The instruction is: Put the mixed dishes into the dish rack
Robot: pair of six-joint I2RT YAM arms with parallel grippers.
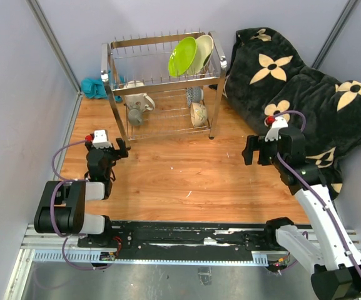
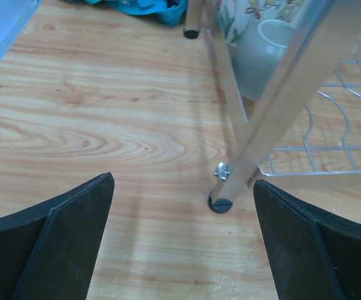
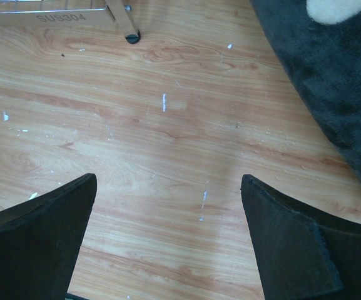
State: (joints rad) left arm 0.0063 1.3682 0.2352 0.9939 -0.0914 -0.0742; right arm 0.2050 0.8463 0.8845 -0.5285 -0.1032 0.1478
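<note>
Both grippers empty, dishes standing in the rack

The left gripper [image 1: 119,149] and the right gripper [image 1: 250,150] hover low over the wooden table [image 1: 186,175], each with fingers spread wide and nothing between them. In the dish rack [image 1: 161,83] the lime-green plate [image 1: 181,57] and the cream plate [image 1: 203,51] stand on edge between the top prongs. Below sit the white mug [image 1: 140,100], the small grey mug [image 1: 135,116], the blue-patterned small bowl [image 1: 194,95] and the cream-yellow bowl [image 1: 198,114]. I judge these dishes stiff, glazed, slippery and breakable. A plate is best pinched across its rim, a mug or bowl over its wall, and the closing must be gentle. The loading looks finished.
</note>
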